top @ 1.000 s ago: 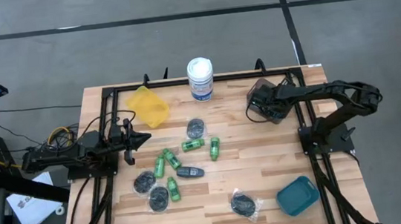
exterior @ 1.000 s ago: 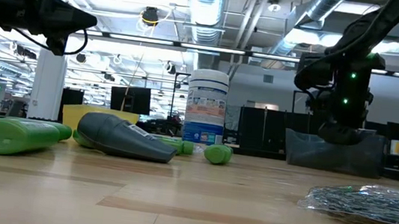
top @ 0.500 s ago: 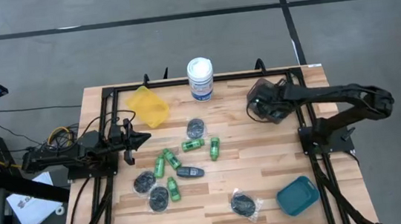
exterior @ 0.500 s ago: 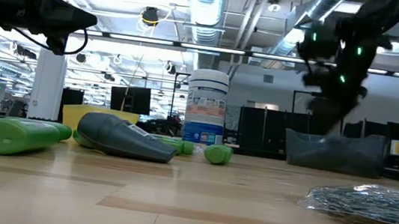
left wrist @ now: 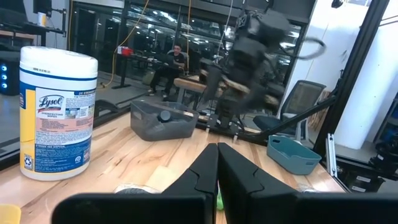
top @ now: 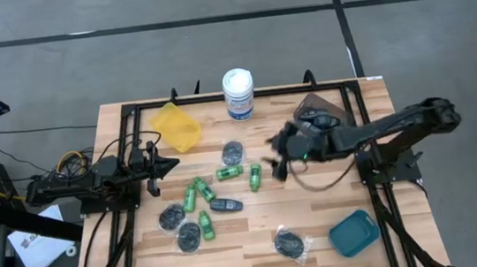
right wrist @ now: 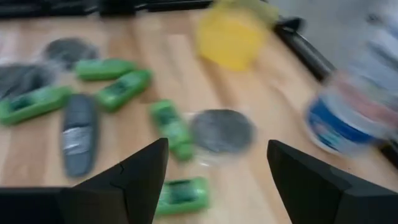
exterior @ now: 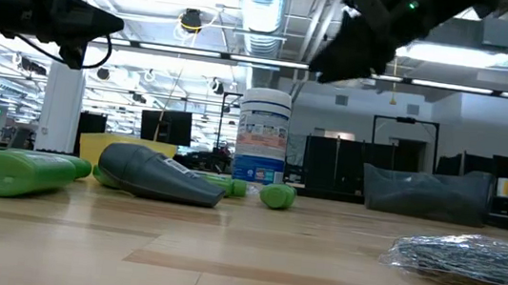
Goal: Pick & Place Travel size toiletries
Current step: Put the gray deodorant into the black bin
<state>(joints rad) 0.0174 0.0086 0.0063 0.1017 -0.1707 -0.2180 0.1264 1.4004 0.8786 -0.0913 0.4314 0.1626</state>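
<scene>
The right gripper hangs above the table just beside the green mini bottles, on their side away from the yellow bin, its fingers spread wide and holding nothing. The toiletries lie scattered near the white tub: green mini bottles, a dark oblong bottle and wrapped dark discs. The left gripper waits near the yellow bin, fingers pressed together.
</scene>
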